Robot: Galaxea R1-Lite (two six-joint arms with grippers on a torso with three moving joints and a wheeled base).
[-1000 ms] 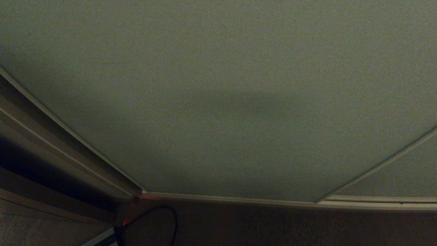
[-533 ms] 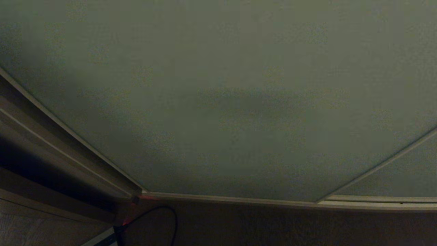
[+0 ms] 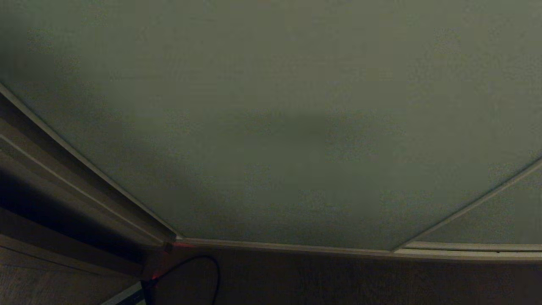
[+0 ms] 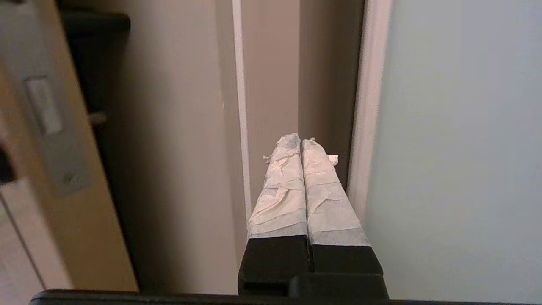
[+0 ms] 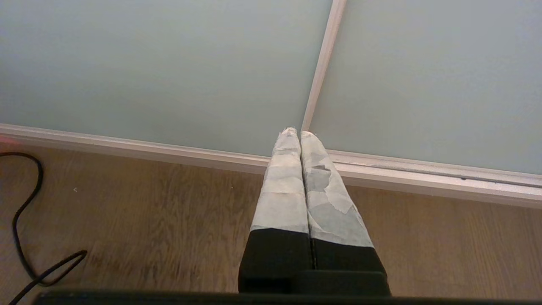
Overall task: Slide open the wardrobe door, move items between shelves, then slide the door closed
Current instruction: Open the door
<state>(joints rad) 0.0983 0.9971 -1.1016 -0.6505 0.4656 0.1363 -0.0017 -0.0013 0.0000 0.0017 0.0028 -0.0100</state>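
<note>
The sliding wardrobe door [image 3: 271,127], a pale grey-green panel with a thin pale frame, fills the head view and stands closed. Neither arm shows there. In the left wrist view my left gripper [image 4: 300,142] is shut and empty, its taped fingertips [image 4: 313,169] pointing into the narrow dark gap beside the door's pale frame edge [image 4: 366,127]; whether they touch it I cannot tell. The door panel [image 4: 457,148] lies beside them. My right gripper [image 5: 295,133] is shut and empty, high over the floor, pointing at the seam between two door panels [image 5: 324,63]. The items and the shelves are hidden.
Beige wardrobe side boards [image 4: 178,148] run along the gap. Silver floor rails [image 5: 423,173] lie under the doors on a brown wood-grain floor [image 5: 148,220]. A black cable [image 5: 25,220] loops on the floor, seen too in the head view as a cable [image 3: 211,267].
</note>
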